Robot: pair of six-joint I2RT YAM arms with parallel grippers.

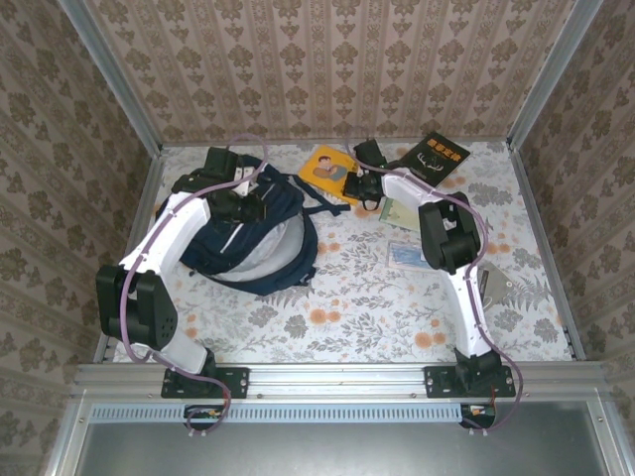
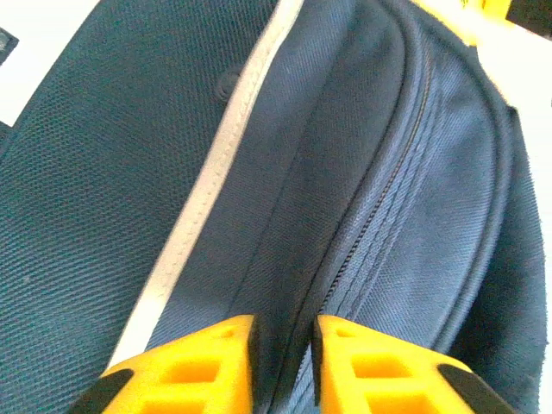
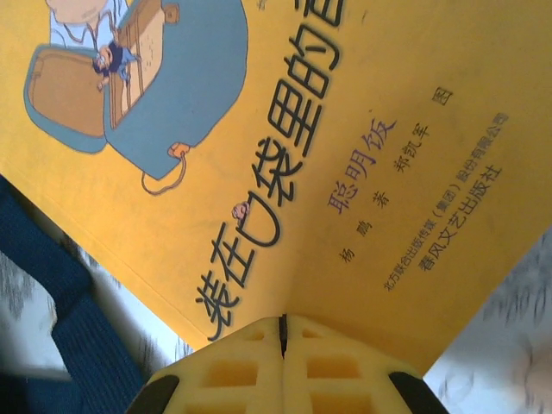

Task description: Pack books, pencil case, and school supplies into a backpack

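**A:** Nearest first. What is on the left?

**B:** The backpack [image 1: 260, 243] lies on the tabletop [image 1: 357, 302]. The left end effector [image 2: 285, 332] rests on it beside the zip [image 2: 405, 155], probably placed there to work the opening. Its fingers are narrowly apart and a fabric fold runs into the gap. The view is too close to tell whether the fold is pinched or loose.

**A:** And the right?

**B:** The blue pack [image 1: 407, 253] and green box [image 1: 397, 211] lie loose by the right arm, not yet packed. Farther back, the right end effector [image 3: 283, 332] is closed tight, with its tips at the edge of the yellow book [image 3: 285, 172] and nothing visible between them. My read is that it is set to nudge the book, not lift it. The book lies flat, just beside the backpack.

**A:** What is farthest?

**B:** The black book [image 1: 434, 159], near the back wall and apart from the right end effector.
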